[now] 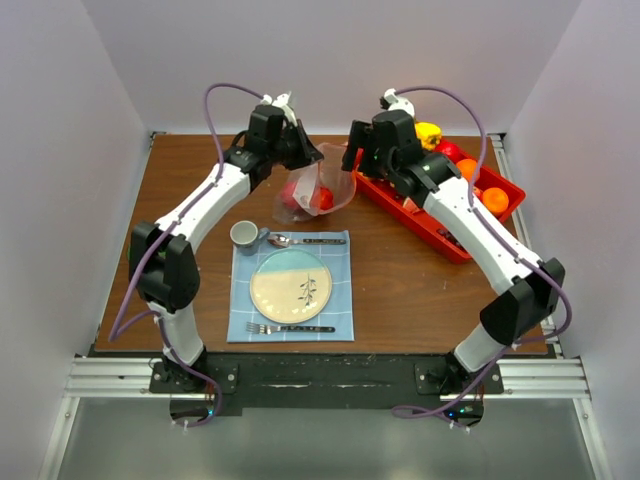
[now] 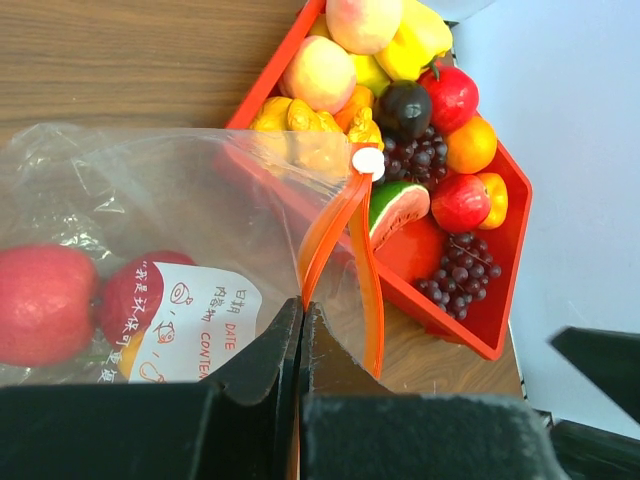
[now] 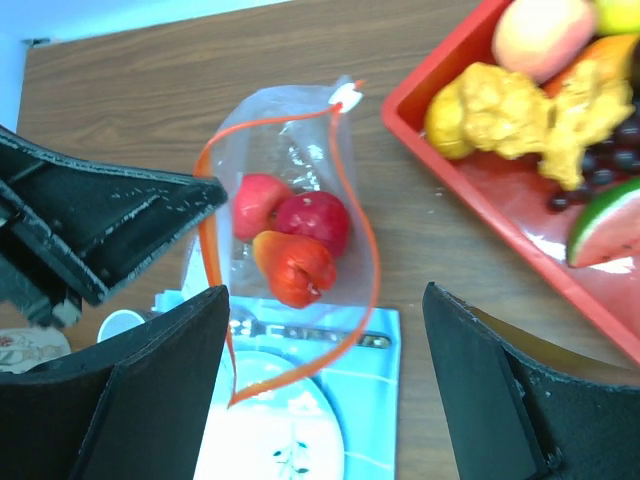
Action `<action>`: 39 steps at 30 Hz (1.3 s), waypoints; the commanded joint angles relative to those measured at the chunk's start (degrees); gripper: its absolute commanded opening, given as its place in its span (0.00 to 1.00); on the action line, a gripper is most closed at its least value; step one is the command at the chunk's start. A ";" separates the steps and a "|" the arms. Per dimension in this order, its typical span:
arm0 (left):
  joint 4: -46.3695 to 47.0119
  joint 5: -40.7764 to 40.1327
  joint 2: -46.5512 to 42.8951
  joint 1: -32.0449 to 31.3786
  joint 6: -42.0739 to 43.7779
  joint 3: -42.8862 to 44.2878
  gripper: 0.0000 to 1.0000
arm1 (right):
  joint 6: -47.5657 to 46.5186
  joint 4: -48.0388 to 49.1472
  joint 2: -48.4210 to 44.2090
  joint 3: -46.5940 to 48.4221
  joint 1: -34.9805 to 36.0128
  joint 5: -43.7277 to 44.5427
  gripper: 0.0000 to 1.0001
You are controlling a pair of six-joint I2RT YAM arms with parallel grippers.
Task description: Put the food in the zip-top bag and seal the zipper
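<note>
- At the far middle of the table (image 1: 400, 290), the zip-top bag (image 3: 295, 150) is held by the left end effector (image 2: 302, 335). Its fingers are pressed together on the mouth edge, at the zipper (image 2: 340, 235).
- The right end effector (image 3: 325, 390) is spread wide above the open mouth, and nothing is gripped by it.
- Three red fruits (image 3: 300, 240) are seen inside the bag. Most of the food (image 2: 420, 110) lies in the red tray (image 2: 523, 200) just beside it.
- Hazard: the bag is supported at one pinch point only. The thin film may be pulled out of the grip, so that the mouth collapses and the contents are spilled.
- Hazard: the mouth is slack and narrow. A released piece may be deflected by the zipper strip and lost onto the table.
- Hazard: the opening may be pushed shut if the bag is brushed by the right arm during a reach to the tray.
</note>
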 commanded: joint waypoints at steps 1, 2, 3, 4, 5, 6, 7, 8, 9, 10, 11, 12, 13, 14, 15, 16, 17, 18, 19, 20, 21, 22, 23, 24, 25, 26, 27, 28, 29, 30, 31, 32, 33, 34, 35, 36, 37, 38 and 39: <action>2.43 0.54 -2.81 0.80 0.20 0.41 0.00 | -1.94 -3.08 -5.25 -1.47 -1.88 4.16 0.82; 2.34 0.45 -2.73 0.89 0.29 0.41 0.00 | -2.11 -3.26 -5.78 -2.87 -3.54 4.25 0.83; 2.34 0.54 -2.72 0.89 0.20 0.58 0.00 | -2.20 -3.44 -6.91 -3.66 -4.77 3.81 0.83; 2.34 0.63 -2.64 0.98 0.29 0.59 0.00 | -2.20 -3.79 -7.53 -5.67 -6.18 3.20 0.83; 2.34 0.63 -2.55 1.06 0.29 0.67 0.00 | -2.20 -3.79 -8.15 -6.91 -9.41 2.50 0.83; 2.25 0.63 -2.64 1.07 0.29 0.67 0.00 | -2.37 -3.71 -8.94 -8.14 -10.92 1.79 0.83; 2.25 0.63 -2.46 1.15 0.29 0.76 0.00 | -2.64 -3.79 -10.08 -10.33 -12.42 1.96 0.83; 2.25 0.72 -2.46 1.24 0.37 0.76 0.00 | -3.34 -4.14 -10.44 -11.22 -14.87 2.75 0.84; 2.17 0.80 -2.46 1.24 0.37 0.85 0.00 | -3.52 -4.67 -10.70 -12.01 -16.20 3.71 0.84; 2.17 0.80 -2.55 1.33 0.37 0.76 0.00 | -3.78 -5.28 -10.62 -13.50 -17.60 4.07 0.85; 2.17 0.80 -2.55 1.33 0.46 0.67 0.00 | -4.48 -5.37 -10.79 -14.39 -20.75 3.55 0.86; 2.34 0.80 -2.64 1.33 0.46 0.67 0.00 | -4.49 -5.20 -10.70 -15.27 -22.52 3.37 0.86; 2.34 0.98 -2.46 1.33 0.64 0.67 0.00 | -4.66 -5.20 -10.44 -16.84 -24.37 3.28 0.87; 2.25 0.98 -2.46 1.33 0.64 0.85 0.00 | -4.84 -5.11 -10.27 -17.64 -27.69 3.02 0.87; 2.43 0.98 -2.20 1.33 0.64 0.94 0.00 | -4.92 -4.50 -10.09 -18.60 -29.38 2.76 0.89; 2.60 1.50 -2.11 1.33 0.55 0.94 0.00 | -4.92 -3.89 -9.65 -19.66 -30.87 1.28 0.90; 2.69 1.68 -2.02 1.33 0.46 0.85 0.00 | -4.66 -3.79 -8.34 -20.02 -34.20 0.39 0.91; 3.04 1.68 -1.93 1.33 0.46 0.85 0.00 | -4.49 -3.36 -7.72 -20.28 -35.45 -0.23 0.92; 3.13 1.77 -1.85 1.33 0.38 0.76 0.00 | -4.31 -1.09 -7.02 -21.24 -37.20 -1.02 0.95; 3.22 1.94 -1.76 1.33 0.29 0.94 0.00 | -3.87 0.06 -5.10 -21.42 -37.83 -2.42 0.96; 3.39 2.03 -1.50 1.33 0.20 1.02 0.00 | -3.61 0.51 -4.03 -21.17 -38.18 -2.52 0.96; 3.48 2.30 -1.41 1.33 0.02 1.03 0.00 | -3.52 2.17 -2.72 -20.64 -38.45 -2.26 0.96; 3.57 2.39 -1.32 1.33 -0.15 1.03 0.00 | -3.34 3.40 -1.57 -20.37 -38.45 -2.34 0.97; 3.75 2.56 -1.32 1.33 -0.15 1.03 0.00 | -3.26 4.28 0.96 -19.94 -38.36 -1.91 0.97; 3.83 2.47 -1.23 1.33 -0.24 1.03 0.00 | -3.25 6.03 2.12 -19.06 -38.36 -1.56 0.97; 3.92 2.47 -1.14 1.33 -0.24 1.03 0.00 | -3.08 6.92 3.35 -18.62 -38.53 -1.38 0.98; 3.92 2.56 -0.97 1.33 -0.24 1.03 0.00 | -3.17 7.71 5.79 -18.18 -38.54 -1.03 0.98; 4.01 2.65 -0.88 1.33 -0.15 1.03 0.00 | -3.25 9.03 6.78 -17.39 -38.54 -0.68 0.99; 4.01 2.56 -0.88 1.33 -0.07 1.03 0.00 | -2.99 9.30 8.00 -16.95 -38.62 -0.06 0.99; 4.10 2.65 -0.70 1.33 -0.06 1.11 0.00 | -2.99 9.74 9.84 -16.68 -38.62 0.64 0.99; 4.01 2.82 -0.53 1.33 -0.06 1.11 0.00 | -2.90 10.35 10.91 -16.25 -38.71 1.17 0.99; 4.01 2.91 -0.35 1.42 -0.15 1.46 0.00 | -2.56 10.53 11.70 -15.98 -38.71 1.26 0.99; 4.01 3.00 -0.09 1.42 -0.15 1.64 0.00 | -2.29 10.71 12.32 -15.72 -38.62 1.17 0.99; 4.10 3.18 0.09 1.42 -0.15 1.81 0.00 | -2.20 11.58 13.19 -15.80 -38.71 1.35 0.99; 4.10 3.26 0.26 1.42 -0.24 2.25 0.00 | -1.68 12.02 13.38 -15.89 -38.71 1.35 0.99; 4.01 3.44 0.52 1.42 -0.33 2.52 0.00 | -1.50 12.46 13.73 -15.98 -38.71 1.61 0.99; 3.92 3.61 0.70 1.42 -0.24 2.78 0.00 | -1.50 13.86 13.90 -16.41 -38.71 1.53 0.99; 3.92 3.62 0.79 1.42 -0.24 3.13 0.00 | -1.24 14.31 14.17 -16.50 -38.71 1.61 0.99; 3.84 3.53 0.88 1.42 -0.15 3.22 0.00 | -1.15 14.49 14.60 -16.42 -38.71 1.53 0.98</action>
